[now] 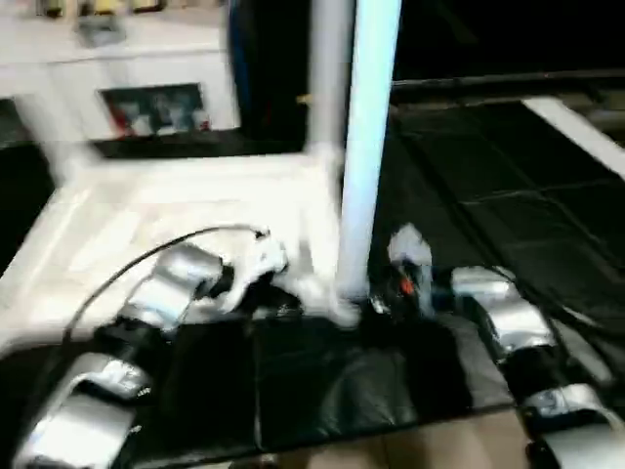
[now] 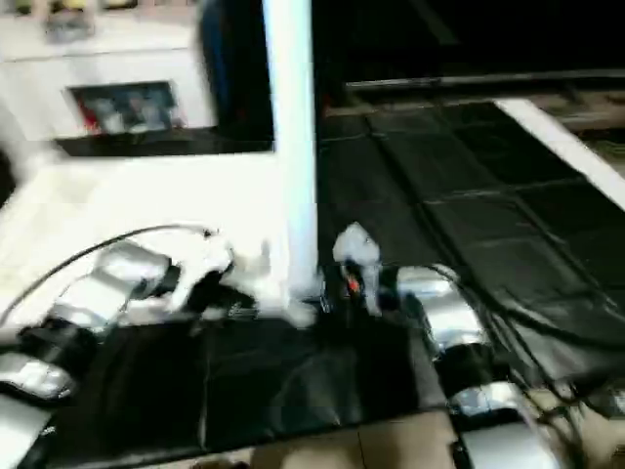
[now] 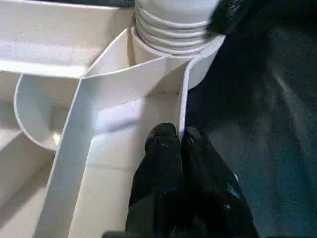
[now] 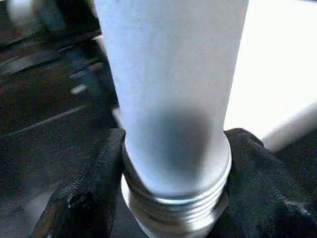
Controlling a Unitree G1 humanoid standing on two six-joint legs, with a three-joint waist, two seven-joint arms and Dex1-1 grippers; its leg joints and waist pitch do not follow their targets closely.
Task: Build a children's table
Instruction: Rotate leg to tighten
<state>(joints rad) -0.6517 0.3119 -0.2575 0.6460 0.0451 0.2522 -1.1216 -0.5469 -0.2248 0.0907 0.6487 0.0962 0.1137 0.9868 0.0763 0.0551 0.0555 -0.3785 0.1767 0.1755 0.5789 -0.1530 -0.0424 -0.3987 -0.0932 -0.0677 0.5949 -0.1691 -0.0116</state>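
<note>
The white table top (image 1: 146, 215) lies underside up on a black mat, its ribs and round corner socket (image 3: 168, 54) showing. One white leg (image 1: 366, 147) stands upright in the near right corner socket, its threaded end (image 4: 173, 208) at the socket. My right gripper (image 4: 176, 198) is shut on this leg low down, with a black finger (image 4: 94, 188) against each side. Just beside that corner, my left gripper (image 3: 177, 139) is shut on the table top's thin rim wall. A second leg (image 1: 327, 68) stands upright at the far corner.
A white cabinet (image 1: 127, 59) with glass doors stands at the back left. Black floor mats (image 1: 488, 166) spread to the right, crossed by a white strip (image 1: 576, 127). A black cable (image 1: 146, 254) arcs over my left forearm.
</note>
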